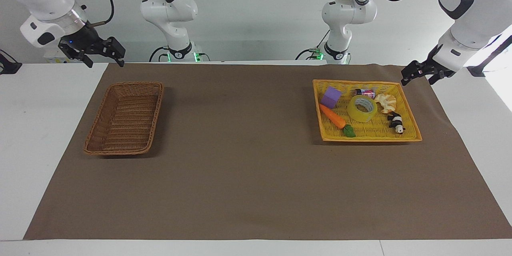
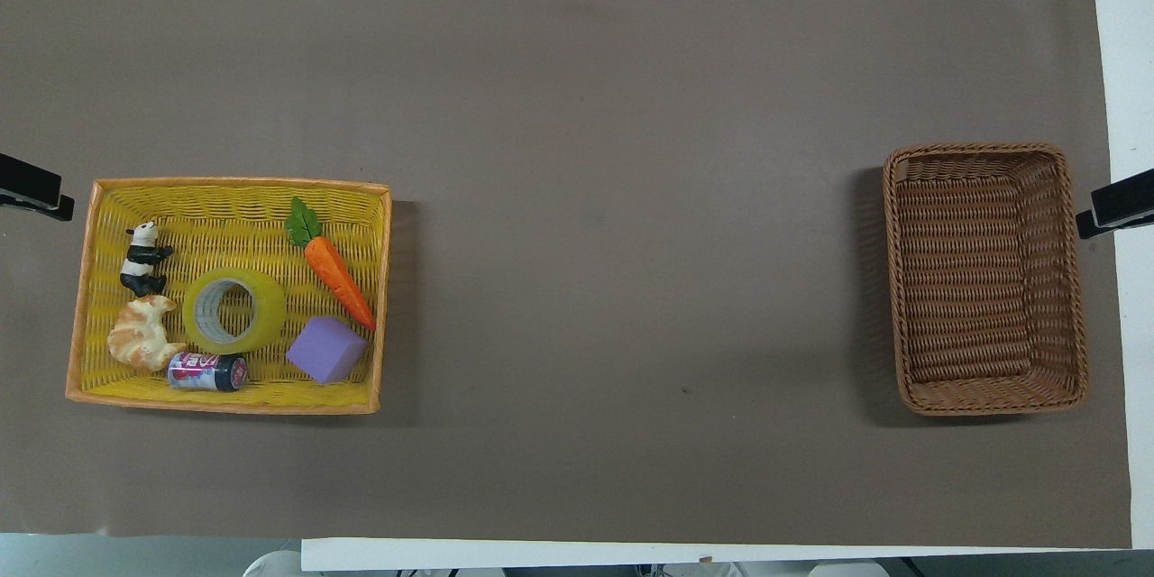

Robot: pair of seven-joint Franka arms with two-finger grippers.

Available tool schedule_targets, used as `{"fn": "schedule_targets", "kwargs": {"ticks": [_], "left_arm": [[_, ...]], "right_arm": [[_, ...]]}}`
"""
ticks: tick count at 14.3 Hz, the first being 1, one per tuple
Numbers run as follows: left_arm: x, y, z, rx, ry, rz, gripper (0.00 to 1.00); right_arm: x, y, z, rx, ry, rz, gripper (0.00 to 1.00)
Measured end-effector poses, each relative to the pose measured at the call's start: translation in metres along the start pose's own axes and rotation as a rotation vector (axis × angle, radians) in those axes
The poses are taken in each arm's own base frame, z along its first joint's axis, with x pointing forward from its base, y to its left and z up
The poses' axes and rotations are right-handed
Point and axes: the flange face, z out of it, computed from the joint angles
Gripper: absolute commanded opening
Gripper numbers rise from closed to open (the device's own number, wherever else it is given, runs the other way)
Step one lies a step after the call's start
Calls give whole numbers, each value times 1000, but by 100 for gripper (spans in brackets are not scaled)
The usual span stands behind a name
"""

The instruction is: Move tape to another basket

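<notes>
While both arms wait, the left gripper [image 1: 419, 73] hangs over the mat corner beside the yellow tray [image 1: 412, 128] and the right gripper [image 1: 102, 52] over the worktop [image 1: 40, 128] edge near the brown basket [image 1: 96, 144], jaws on each spread wide, holding nothing. In the tray, nearest the robots: can [image 1: 365, 93] and purple block [image 1: 331, 97]; then the tape [image 1: 362, 108], flat, mid-tray, touching the croissant [image 1: 385, 102]. Farthest out: carrot [image 1: 334, 117], panda [image 1: 396, 122]; the basket sits well apart at the right arm's end.
</notes>
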Motion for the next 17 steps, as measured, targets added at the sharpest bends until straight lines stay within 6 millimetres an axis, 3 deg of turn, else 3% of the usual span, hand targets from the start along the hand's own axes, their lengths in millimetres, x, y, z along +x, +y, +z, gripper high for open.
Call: {"fn": "schedule_targets", "kwargs": {"ticks": [6,8,11,15,17], "left_arm": [[-1,3,1,0,-8,6,100],[-5,5,12,-2,-30,9,100],[-20,6,49,-5,-22,11,100],[-66,-2,122,-19,-35,-10,98],[-82,-5,146,-25,-46,-20,96]], "right_arm": [[0,0,0,0,0,0,100],[0,0,0,0,0,0,100],[0,0,0,0,0,0,100],[0,0,0,0,0,0,100],[0,0,0,0,0,0,100]]}}
